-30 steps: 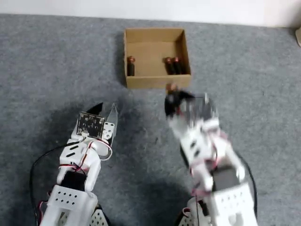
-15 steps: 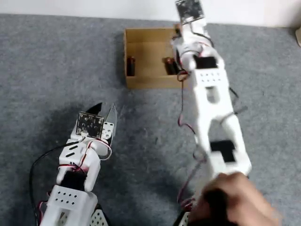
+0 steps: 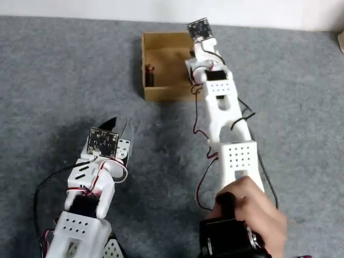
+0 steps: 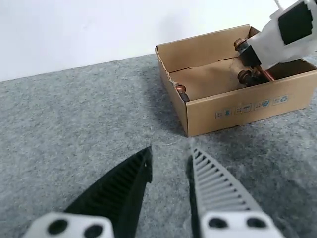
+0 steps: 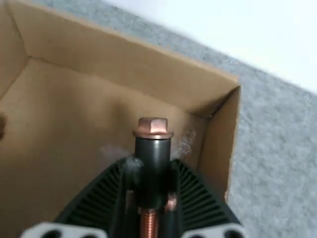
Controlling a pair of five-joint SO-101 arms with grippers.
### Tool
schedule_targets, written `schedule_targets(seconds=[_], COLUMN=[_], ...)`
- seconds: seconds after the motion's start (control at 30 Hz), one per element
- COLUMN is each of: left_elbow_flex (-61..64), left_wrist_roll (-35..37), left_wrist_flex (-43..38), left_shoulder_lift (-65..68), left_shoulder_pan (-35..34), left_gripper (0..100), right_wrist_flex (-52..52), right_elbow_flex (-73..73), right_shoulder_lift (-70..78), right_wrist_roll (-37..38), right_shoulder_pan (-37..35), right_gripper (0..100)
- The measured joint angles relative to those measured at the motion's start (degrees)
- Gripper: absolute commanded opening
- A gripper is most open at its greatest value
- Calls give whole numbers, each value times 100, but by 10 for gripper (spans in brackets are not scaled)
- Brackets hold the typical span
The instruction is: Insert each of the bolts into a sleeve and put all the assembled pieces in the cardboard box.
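High view: two arms point(image 3: 90, 185) point(image 3: 223, 110), one box point(image 3: 164, 92)

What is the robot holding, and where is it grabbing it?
The right gripper pinches an assembled piece by its black sleeve, below the copper bolt head. The left gripper holds nothing.

Open cardboard box point(image 3: 166, 92) on the grey surface. A sleeved bolt point(image 3: 149, 74) – copper head, black sleeve – lies by one side wall. A second sleeved bolt point(image 5: 153, 146) sits clamped in the right end effector point(image 5: 150, 167), over the box's interior.
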Motion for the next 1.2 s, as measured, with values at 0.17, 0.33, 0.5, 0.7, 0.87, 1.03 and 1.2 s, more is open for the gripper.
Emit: schedule_targets(seconds=[0.17, 0.33, 0.5, 0.7, 0.87, 1.03, 1.2], left_elbow_flex=[0, 0, 0, 0, 0, 0, 0], left_wrist_roll=[0, 0, 0, 0, 0, 0, -44], left_wrist_flex=[0, 0, 0, 0, 0, 0, 0], left_shoulder_lift=[0, 0, 0, 0, 0, 0, 0], left_shoulder_pan=[0, 0, 9, 26, 26, -9, 18], left_gripper=[120, 120, 120, 120, 120, 120, 120], right_wrist_flex=[18, 677, 1495, 2743, 4105, 5187, 6119], right_elbow_flex=[-220, -457, -1011, -2338, -3903, -4167, -4220], right_shoulder_lift=[114, 105, 105, 105, 97, -132, -958], right_wrist_roll=[0, 9, 18, 18, 18, 18, 18], right_shoulder_pan=[-9, -18, 70, 132, 132, 132, 229], right_gripper=[194, 322, 317, 317, 317, 317, 317])
